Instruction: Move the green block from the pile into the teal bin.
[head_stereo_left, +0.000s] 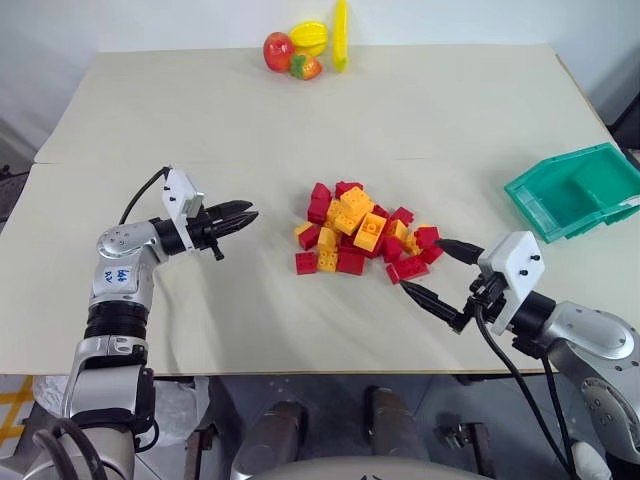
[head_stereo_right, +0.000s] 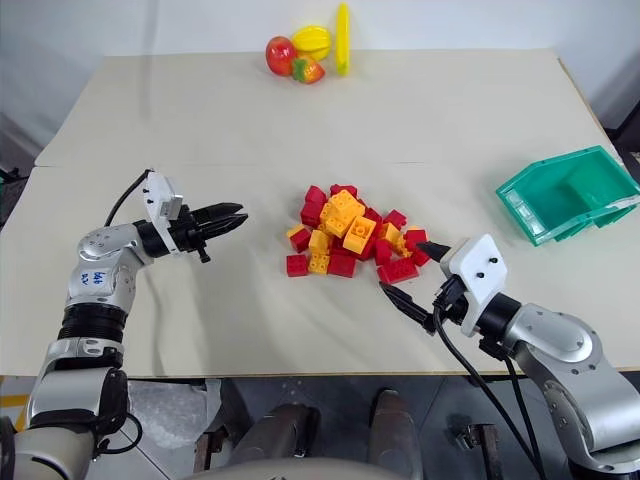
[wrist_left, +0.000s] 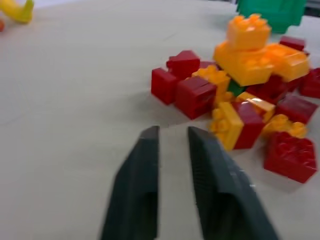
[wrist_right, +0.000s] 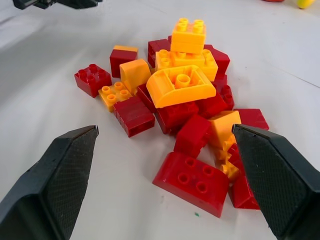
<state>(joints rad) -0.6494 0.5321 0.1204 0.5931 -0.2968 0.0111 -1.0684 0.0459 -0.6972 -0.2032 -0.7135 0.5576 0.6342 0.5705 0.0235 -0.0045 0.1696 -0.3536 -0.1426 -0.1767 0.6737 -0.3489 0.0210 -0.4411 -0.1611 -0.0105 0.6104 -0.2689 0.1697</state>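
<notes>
Evidently buried, the green block (wrist_left: 235, 88) peeks from mid-table pile (head_stereo_left: 362, 233); left gripper (head_stereo_left: 243, 216) narrow, right gripper (head_stereo_left: 437, 272) wide, both empty, flanking it.

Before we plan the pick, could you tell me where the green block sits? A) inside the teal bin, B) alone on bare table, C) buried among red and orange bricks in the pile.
C: only a sliver of the green block peeks from the pile.
</notes>
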